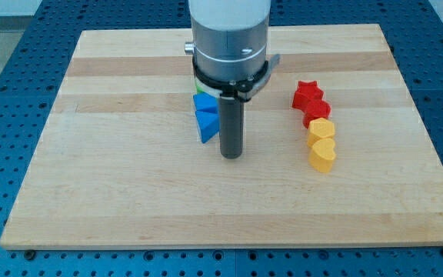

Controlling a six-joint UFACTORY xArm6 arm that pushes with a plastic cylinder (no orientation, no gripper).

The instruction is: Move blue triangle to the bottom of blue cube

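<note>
Because the wooden board (91, 177) is flat and smooth, the little blocks should slide easily when nudged. My tip (231, 155) is a plain rod that holds nothing; it rests just to the view's right of the blue triangle (207, 125). The triangle sits right under the blue cube (204, 102), touching it. It looks light and hard, so push on a flat side. The red star (307, 94), another red block (317, 111) and two yellow blocks (321, 145) are well apart, not blocking.
</note>
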